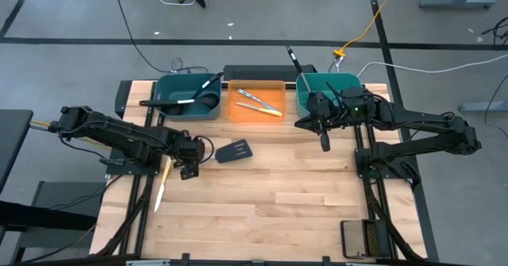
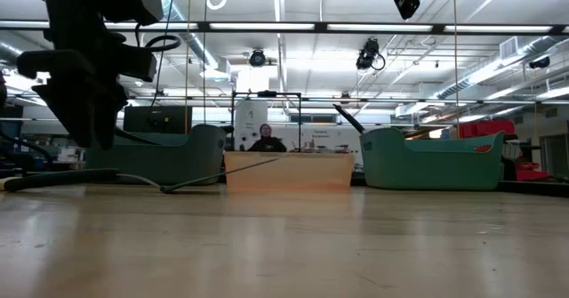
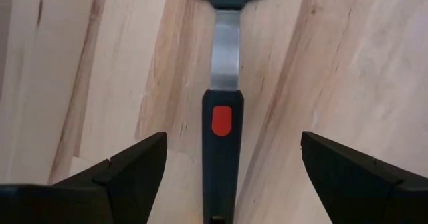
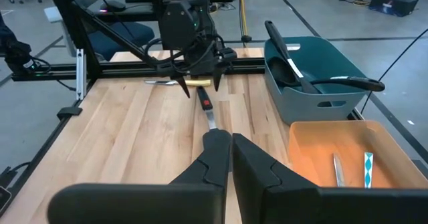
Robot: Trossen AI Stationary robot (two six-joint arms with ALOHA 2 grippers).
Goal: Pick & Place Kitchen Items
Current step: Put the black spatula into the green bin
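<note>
A black slotted spatula (image 1: pixel 234 151) lies flat on the wooden table, its handle with a red mark (image 3: pixel 222 120) running toward the table's left. My left gripper (image 1: pixel 188 169) points down over that handle, open, one finger on each side (image 3: pixel 134 167) and apart from it. A yellow-handled knife (image 1: pixel 163 183) lies on the table just nearer than this gripper. My right gripper (image 1: pixel 324 143) hangs shut and empty above the table in front of the right teal bin; its own view shows its closed fingers (image 4: pixel 231 147).
Along the far edge stand a teal bin (image 1: pixel 163 83) with black ladles, an orange bin (image 1: pixel 246 113) with two knives, and a second teal bin (image 1: pixel 317 77) with a black utensil (image 1: pixel 294 59) sticking out. Bare wood spreads over the table's near half.
</note>
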